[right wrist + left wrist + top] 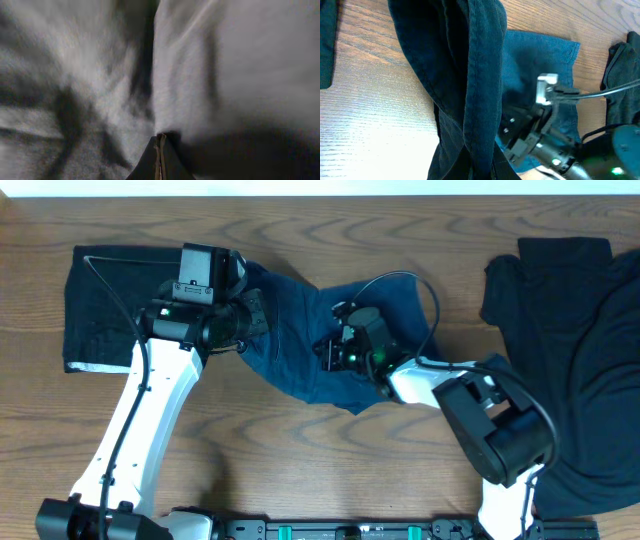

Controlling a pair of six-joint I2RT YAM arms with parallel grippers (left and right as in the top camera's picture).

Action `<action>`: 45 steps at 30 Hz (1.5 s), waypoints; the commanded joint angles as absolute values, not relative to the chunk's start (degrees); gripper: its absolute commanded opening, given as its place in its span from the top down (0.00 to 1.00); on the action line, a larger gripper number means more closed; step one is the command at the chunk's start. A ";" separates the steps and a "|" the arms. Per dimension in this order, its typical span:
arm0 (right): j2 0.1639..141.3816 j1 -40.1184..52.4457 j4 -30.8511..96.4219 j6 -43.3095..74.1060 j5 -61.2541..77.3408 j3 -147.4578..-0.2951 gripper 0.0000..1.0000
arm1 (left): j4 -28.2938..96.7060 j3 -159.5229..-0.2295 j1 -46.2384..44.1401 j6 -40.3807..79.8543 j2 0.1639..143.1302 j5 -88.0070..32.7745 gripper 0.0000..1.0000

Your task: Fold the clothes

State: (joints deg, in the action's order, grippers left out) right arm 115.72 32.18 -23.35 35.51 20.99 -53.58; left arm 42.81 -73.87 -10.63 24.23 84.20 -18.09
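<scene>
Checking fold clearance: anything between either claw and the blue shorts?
Nothing visible. The left claw is shut on the left edge of the shorts, and the right claw is shut but empty, sliding over their middle. The folded black piece and black shirt lie off to either side.

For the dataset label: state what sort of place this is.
Probably a robot test bench: two arms mounted at a wooden table, a blue garment and black clothes on it.

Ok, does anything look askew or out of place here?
The denim-blue garment is bunched and twisted mid-table, with one fold lifted up rather than lying flat. The black shirt on the right lies sprawled and unfolded.
</scene>
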 commanded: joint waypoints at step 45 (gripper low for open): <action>97.82 15.94 14.63 16.99 9.50 -61.93 0.99 | 42.04 -75.64 -10.76 24.77 83.35 -18.83 0.94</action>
